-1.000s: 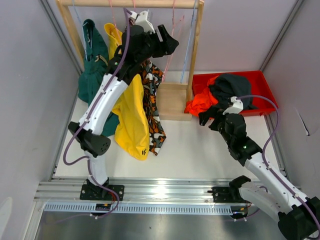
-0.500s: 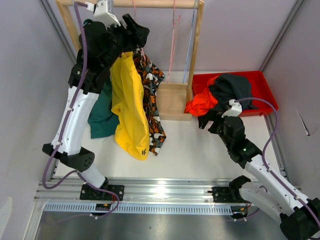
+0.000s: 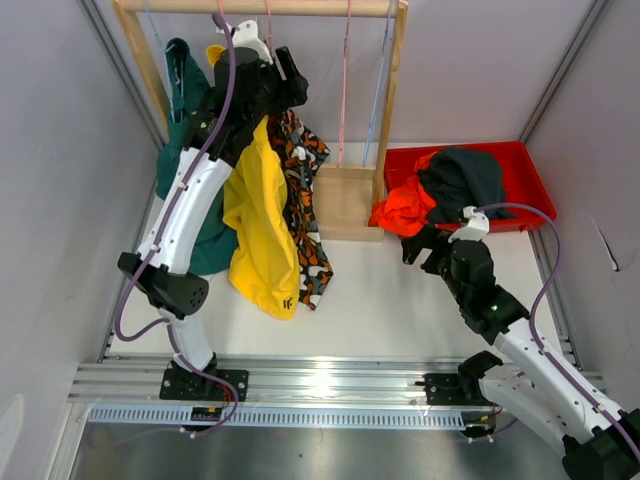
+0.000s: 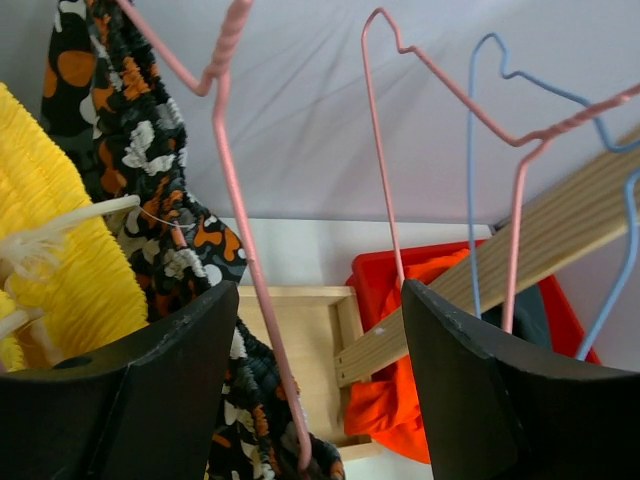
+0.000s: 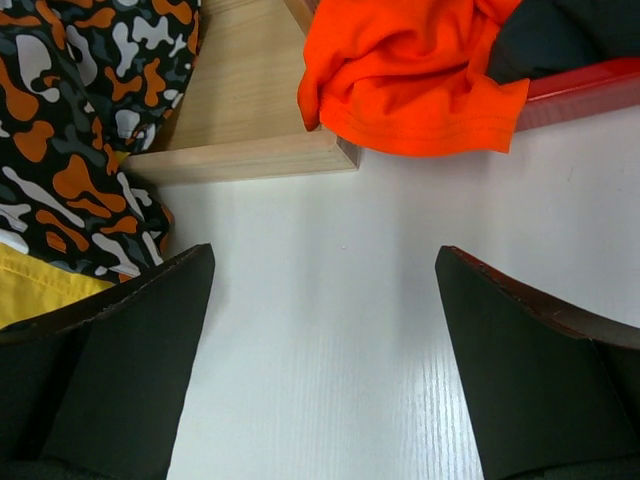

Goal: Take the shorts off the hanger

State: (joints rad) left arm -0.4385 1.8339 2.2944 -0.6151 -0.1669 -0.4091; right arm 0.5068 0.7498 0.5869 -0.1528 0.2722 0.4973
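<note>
Three pairs of shorts hang on the wooden rack (image 3: 262, 7): dark green (image 3: 185, 150), yellow (image 3: 262, 230) and orange-black-white patterned (image 3: 305, 200). My left gripper (image 3: 287, 85) is raised to the patterned pair's top. In the left wrist view it (image 4: 318, 330) is open, with that pair's pink hanger wire (image 4: 255, 300) between its fingers, nearer the left one. The patterned shorts (image 4: 150, 170) and yellow shorts (image 4: 60, 250) hang at its left. Black shorts (image 3: 462, 178) and bright orange shorts (image 3: 400, 210) lie in the red bin (image 3: 525, 160). My right gripper (image 3: 420, 243) is open and empty above the table (image 5: 325, 300).
An empty pink hanger (image 4: 385, 150) and a blue hanger (image 4: 472, 200) hang at the rack's right end. The rack's wooden base block (image 3: 345, 200) stands between the hanging shorts and the bin. The orange shorts (image 5: 400, 70) drape over the bin's edge beside the block (image 5: 240, 110).
My left arm swung left along the rack, then came back a little; its gripper is now at the patterned shorts' hanger. My right gripper has barely moved.
</note>
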